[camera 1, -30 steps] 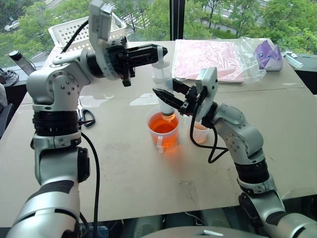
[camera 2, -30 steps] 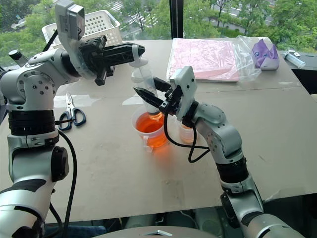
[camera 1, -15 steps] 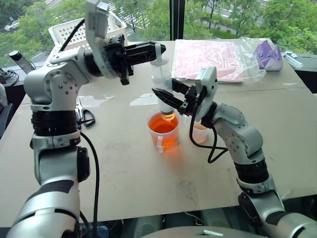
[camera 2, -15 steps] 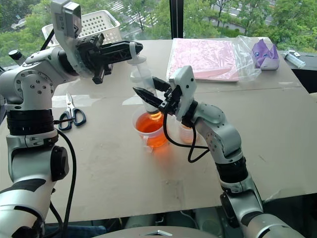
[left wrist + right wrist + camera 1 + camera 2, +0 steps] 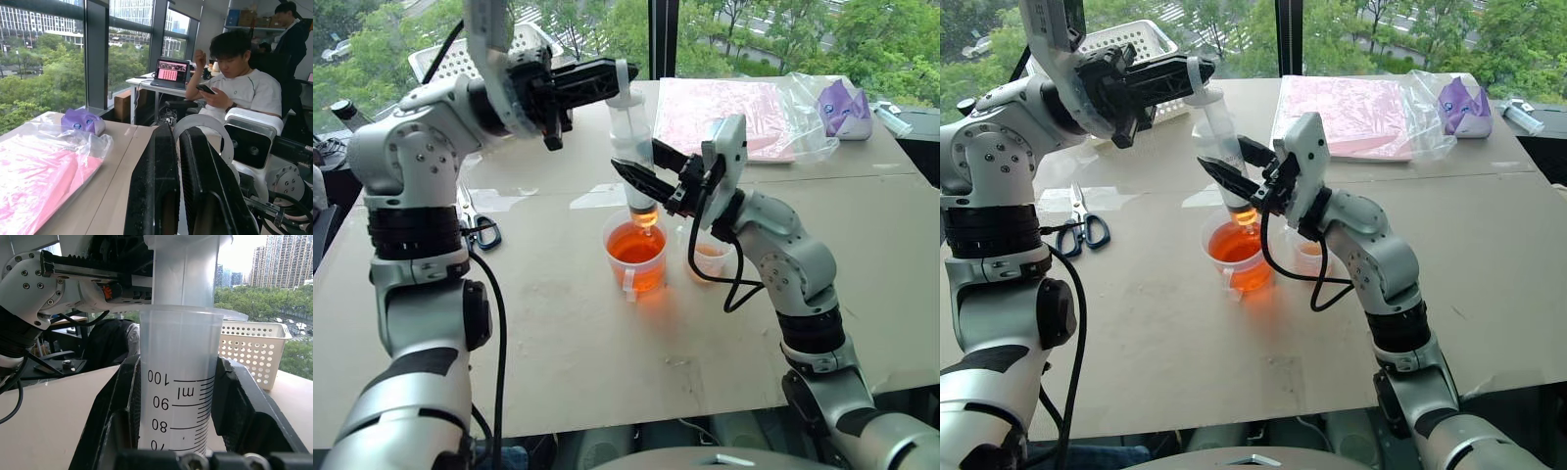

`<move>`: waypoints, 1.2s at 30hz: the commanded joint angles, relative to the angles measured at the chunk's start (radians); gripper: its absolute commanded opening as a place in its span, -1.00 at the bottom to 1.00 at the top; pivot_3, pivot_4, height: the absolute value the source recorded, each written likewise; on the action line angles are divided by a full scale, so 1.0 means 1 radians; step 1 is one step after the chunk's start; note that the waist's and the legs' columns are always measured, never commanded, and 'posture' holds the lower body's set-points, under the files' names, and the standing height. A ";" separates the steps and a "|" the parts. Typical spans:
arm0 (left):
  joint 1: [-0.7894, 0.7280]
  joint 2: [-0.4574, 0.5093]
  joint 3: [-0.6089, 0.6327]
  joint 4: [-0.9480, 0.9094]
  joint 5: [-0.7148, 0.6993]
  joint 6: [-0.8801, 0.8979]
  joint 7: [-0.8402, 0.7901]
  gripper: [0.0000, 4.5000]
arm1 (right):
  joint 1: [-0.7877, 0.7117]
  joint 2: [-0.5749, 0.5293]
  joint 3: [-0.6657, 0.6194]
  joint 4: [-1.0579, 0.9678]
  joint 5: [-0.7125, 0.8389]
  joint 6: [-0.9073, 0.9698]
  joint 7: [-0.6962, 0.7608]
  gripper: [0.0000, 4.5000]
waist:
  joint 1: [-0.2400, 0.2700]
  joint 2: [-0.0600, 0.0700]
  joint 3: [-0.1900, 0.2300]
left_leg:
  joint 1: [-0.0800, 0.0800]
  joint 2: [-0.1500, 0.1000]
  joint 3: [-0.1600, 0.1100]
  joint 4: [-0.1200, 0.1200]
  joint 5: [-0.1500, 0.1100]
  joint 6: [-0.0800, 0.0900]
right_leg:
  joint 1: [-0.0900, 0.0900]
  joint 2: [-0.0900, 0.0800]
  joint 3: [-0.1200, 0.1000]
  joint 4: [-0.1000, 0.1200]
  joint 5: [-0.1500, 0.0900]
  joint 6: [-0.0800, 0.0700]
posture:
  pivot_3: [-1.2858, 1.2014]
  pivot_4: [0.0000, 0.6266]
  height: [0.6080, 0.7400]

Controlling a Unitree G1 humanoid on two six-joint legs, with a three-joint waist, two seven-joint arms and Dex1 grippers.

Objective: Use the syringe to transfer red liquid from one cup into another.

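Fingers of the right gripper are clamped round the barrel of the syringe, holding it upright, slightly tilted, over the big cup; the right wrist view shows the barrel seated between both fingers with the graduation marks facing the camera. Fingers of the left gripper are pinched on the white plunger top, reaching in from the left at the level of the plunger head. Syringe tip sits at or just above the red liquid; cannot tell if it breaks the surface. Tip shows an orange tint, the barrel looks mostly clear, so little appears drawn so far. Big cup stands mid-worktop, handle toward the near side; small cup is just to its right, partly behind the right arm, with a little pale liquid in the bottom. Step in hand, as judged: lifting the whole syringe, both grippers rising together, with the small draw already in the barrel. To do it well, the lift should run straight up, slow and even, since a sideways tug could twist the barrel in the right grip or knock the cup. Right arm should rise in step with the left. Scissors lie far left, a white basket at the far edge.
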 commanded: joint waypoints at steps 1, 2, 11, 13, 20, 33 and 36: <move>-0.046 0.011 0.049 0.009 -0.018 -0.002 0.037 -0.98 | -0.030 0.019 0.016 -0.066 0.040 -0.002 0.014 -0.31 | 0.000 0.000 0.000 | 0.000 0.000 0.000 0.000 0.000 0.000 | 0.000 0.000 0.000 0.000 0.000 0.000 | 0.03 -0.52 1.00; -0.047 0.011 0.048 0.010 -0.018 -0.002 0.036 -0.98 | -0.032 0.019 0.017 -0.066 0.042 -0.001 0.012 -0.31 | 0.000 0.000 0.000 | 0.000 0.000 0.000 0.000 0.000 0.000 | 0.000 0.000 0.000 0.000 0.000 0.000 | 0.03 -0.52 1.00; -0.038 0.023 0.044 0.005 -0.018 -0.003 0.013 -0.37 | -0.035 0.023 0.013 -0.066 0.049 0.003 0.006 -0.31 | -0.001 0.000 0.000 | 0.000 0.000 0.000 0.000 0.000 0.000 | 0.000 0.000 0.000 0.000 0.000 0.000 | 0.03 -0.52 1.00; -0.035 0.027 0.042 0.004 -0.009 -0.011 0.015 0.08 | -0.035 0.023 0.013 -0.065 0.050 0.003 0.005 -0.31 | -0.001 0.000 0.000 | 0.000 0.000 0.000 0.000 0.000 0.000 | 0.000 0.000 0.000 0.000 0.000 0.000 | 0.03 -0.52 1.00; 0.008 0.069 0.033 -0.022 -0.010 -0.004 -0.028 0.25 | -0.039 0.014 -0.002 -0.053 0.057 -0.004 0.005 -0.31 | 0.000 0.000 0.000 | 0.000 0.000 0.000 0.000 0.000 0.000 | 0.000 0.000 0.000 0.000 0.000 0.000 | 0.03 -0.52 1.00; 0.023 0.093 0.026 -0.013 0.001 -0.012 -0.053 0.25 | -0.050 0.002 -0.029 -0.042 0.061 -0.019 0.003 -0.31 | 0.000 0.000 0.000 | 0.000 0.000 0.000 0.000 0.000 0.000 | 0.000 0.000 0.000 0.000 0.000 0.000 | 0.03 -0.52 1.00; 0.006 0.088 0.051 0.002 -0.026 0.002 -0.051 0.25 | -0.046 -0.002 -0.033 -0.046 0.065 -0.016 0.004 -0.31 | 0.000 0.000 0.000 | 0.000 0.000 0.000 0.000 0.000 0.000 | 0.000 0.000 0.000 0.000 0.000 0.000 | 0.03 -0.52 1.00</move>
